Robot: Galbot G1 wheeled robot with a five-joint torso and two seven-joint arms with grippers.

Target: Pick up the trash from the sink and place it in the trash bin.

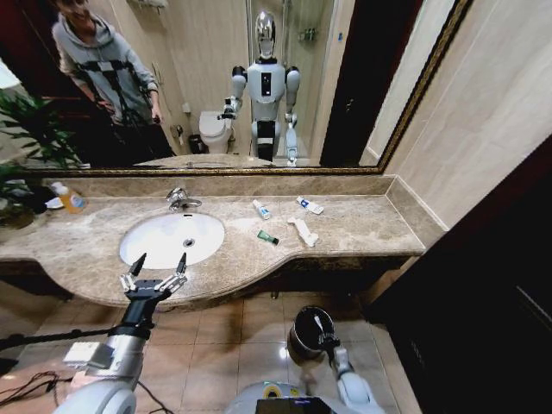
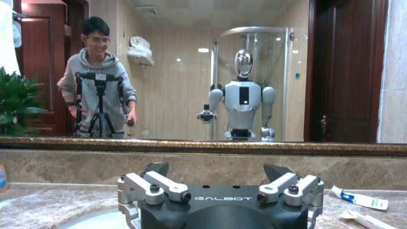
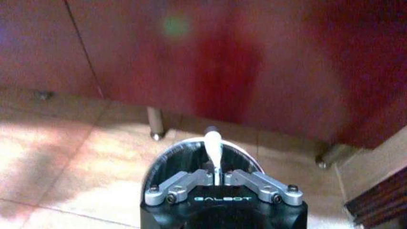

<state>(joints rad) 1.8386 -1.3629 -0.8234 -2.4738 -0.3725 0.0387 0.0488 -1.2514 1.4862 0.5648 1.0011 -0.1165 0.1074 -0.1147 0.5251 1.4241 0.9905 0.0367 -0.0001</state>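
Observation:
The trash bin [image 1: 297,338] is a small black cylinder on the floor tiles below the counter's right half. Just above it my right gripper [image 1: 325,335] is shut on a white tube [image 1: 317,324]. The right wrist view shows that tube [image 3: 212,143] upright between the closed fingers of the right gripper [image 3: 217,175], over the bin's glossy rim [image 3: 167,155]. My left gripper [image 1: 157,269] is open at the counter's front edge, just before the white sink [image 1: 164,241]. On the counter right of the sink lie two white tubes [image 1: 260,209] [image 1: 310,205], a green-and-black tube [image 1: 267,236] and a paper strip [image 1: 303,231].
A chrome faucet [image 1: 181,199] stands behind the basin and an orange bottle [image 1: 69,199] at the counter's far left beside a plant [image 1: 21,138]. A mirror runs along the wall. A dark door [image 1: 492,285] closes off the right side. Cables lie on the floor at left.

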